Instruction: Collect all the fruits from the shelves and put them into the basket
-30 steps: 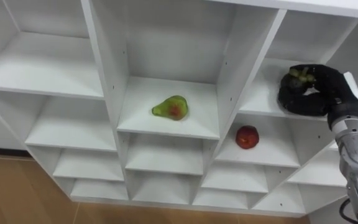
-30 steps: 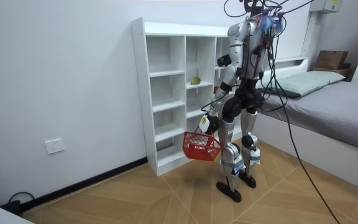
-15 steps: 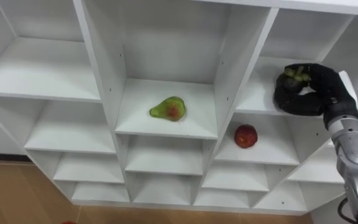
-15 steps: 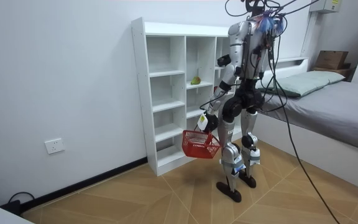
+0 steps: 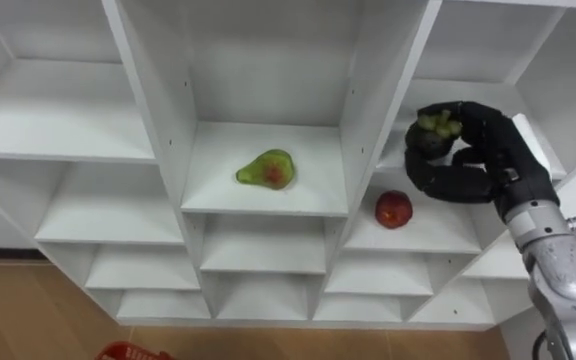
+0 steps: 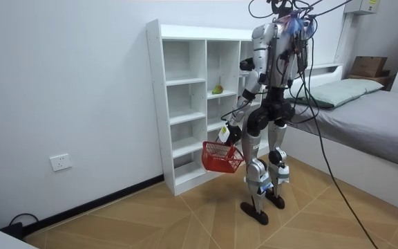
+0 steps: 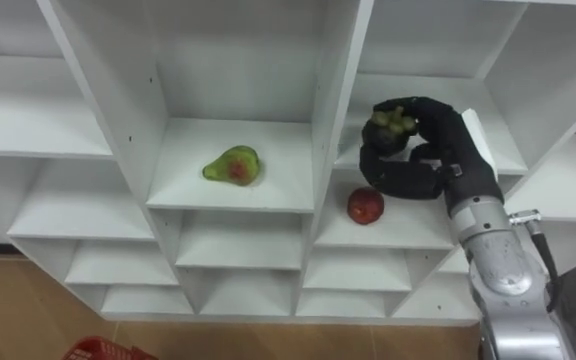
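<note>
Black fingers of the right hand (image 5: 473, 150) curl round a dark round fruit (image 5: 435, 127) with a green cap. They clamp it from the side and underneath, in front of the right-hand column of the white shelf unit (image 5: 58, 110), clear of the boards.

The red basket (image 6: 221, 156) hangs low from the left hand (image 6: 224, 133), which is closed on its handle at about knee height. In the eye views only its rim peeps in at the bottom left. So the fruit in hand lies high and to the right, and the basket is down and across the body to the left. As I judge it, the next move is to lower the right arm towards the basket, or to lift the basket to meet it.

Two fruits are left on the shelves. A red one (image 5: 394, 209) sits just below and left of the right hand. A green pear (image 5: 269, 169) lies on its side one column over, its long axis running across the shelf. The right hand is the nearer to both.
</note>
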{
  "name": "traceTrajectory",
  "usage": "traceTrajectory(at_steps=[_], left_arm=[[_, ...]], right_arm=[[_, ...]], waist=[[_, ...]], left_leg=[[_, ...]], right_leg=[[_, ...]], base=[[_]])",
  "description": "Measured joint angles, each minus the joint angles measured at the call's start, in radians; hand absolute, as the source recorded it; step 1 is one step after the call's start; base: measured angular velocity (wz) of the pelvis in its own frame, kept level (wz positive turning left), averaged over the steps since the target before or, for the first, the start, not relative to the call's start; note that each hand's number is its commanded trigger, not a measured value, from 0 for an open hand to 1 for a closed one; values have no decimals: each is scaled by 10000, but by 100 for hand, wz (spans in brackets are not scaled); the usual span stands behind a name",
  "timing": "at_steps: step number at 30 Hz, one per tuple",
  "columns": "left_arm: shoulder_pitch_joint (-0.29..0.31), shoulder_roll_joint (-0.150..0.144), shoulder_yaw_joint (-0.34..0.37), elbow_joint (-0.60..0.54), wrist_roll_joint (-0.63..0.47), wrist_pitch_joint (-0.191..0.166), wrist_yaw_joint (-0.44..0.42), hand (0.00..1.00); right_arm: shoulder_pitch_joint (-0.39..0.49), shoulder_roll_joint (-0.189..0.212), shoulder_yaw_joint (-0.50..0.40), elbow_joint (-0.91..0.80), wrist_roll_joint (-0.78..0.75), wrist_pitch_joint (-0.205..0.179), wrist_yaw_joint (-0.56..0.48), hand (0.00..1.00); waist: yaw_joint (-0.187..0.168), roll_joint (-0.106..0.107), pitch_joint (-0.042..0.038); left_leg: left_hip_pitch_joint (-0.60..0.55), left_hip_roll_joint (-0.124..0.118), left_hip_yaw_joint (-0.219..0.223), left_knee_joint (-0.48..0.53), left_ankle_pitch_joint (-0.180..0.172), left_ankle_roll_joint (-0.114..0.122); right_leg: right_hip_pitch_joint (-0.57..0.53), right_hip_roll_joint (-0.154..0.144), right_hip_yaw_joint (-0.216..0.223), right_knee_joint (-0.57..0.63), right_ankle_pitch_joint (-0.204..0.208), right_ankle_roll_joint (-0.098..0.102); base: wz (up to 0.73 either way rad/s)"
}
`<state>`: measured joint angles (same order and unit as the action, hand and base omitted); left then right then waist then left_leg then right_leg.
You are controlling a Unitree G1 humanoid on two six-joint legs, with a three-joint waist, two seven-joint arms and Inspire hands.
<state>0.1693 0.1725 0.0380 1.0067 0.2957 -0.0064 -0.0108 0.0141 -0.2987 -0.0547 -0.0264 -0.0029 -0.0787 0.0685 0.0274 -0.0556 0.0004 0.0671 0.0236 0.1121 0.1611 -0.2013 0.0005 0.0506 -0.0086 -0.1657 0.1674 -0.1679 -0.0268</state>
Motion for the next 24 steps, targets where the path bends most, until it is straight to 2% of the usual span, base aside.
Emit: traceTrajectory(at_steps=[4, 10, 13, 16, 20, 22, 24], left_arm=[[-6, -46, -1, -1, -27, -27, -1, 100], [40, -39, 1, -1, -88, -38, -6, 100], [74, -41, -28, 0, -169, -91, -1, 100], [-15, -28, -50, 271, -546, -229, 25, 100], [-109, -36, -223, 361, -697, -285, 160, 100], [-211, -35, -448, 361, -697, -287, 246, 100], [-282, -45, -588, 361, -875, -286, 300, 100]], right_arm=[[464, 344, -21, -887, -26, 0, 163, 100], [618, 417, -21, -1117, -44, 1, 406, 100], [820, 503, 51, -1141, -173, 3, 587, 100], [1068, 699, 418, -1180, -168, 17, 793, 100], [1423, 1078, 752, -1175, -133, 58, 956, 100], [1488, 1089, 802, -1155, -105, 77, 971, 100], [1508, 1091, 882, -1120, -182, 92, 973, 100]], waist=[[-28, 75, -40], [-9, 105, -54], [-7, 100, -58], [-74, 87, -62], [-83, 112, -45], [-83, 192, -8], [-93, 214, -19]], left_leg=[[-70, 1, 4, 22, 0, -1], [-77, 5, 37, 19, 1, 0], [-31, 16, 182, 16, 1, 0], [-34, 15, 223, 17, 1, 0], [-27, 14, 261, 13, -1, 1], [-32, 17, 262, -4, -2, 3], [-53, 28, 248, -9, -2, 2]], right_leg=[[-119, 3, 0, 2, 0, 0], [-163, -3, 35, 15, 0, 0], [-167, 7, 193, 32, 0, 0], [-165, 8, 241, 37, 1, 0], [-180, 34, 383, 24, 27, 16], [-190, 83, 394, 17, 37, 16], [-230, 96, 397, 18, 43, 5]], base=[[0], [-2], [-13], [-4], [-7], [0], [0]])
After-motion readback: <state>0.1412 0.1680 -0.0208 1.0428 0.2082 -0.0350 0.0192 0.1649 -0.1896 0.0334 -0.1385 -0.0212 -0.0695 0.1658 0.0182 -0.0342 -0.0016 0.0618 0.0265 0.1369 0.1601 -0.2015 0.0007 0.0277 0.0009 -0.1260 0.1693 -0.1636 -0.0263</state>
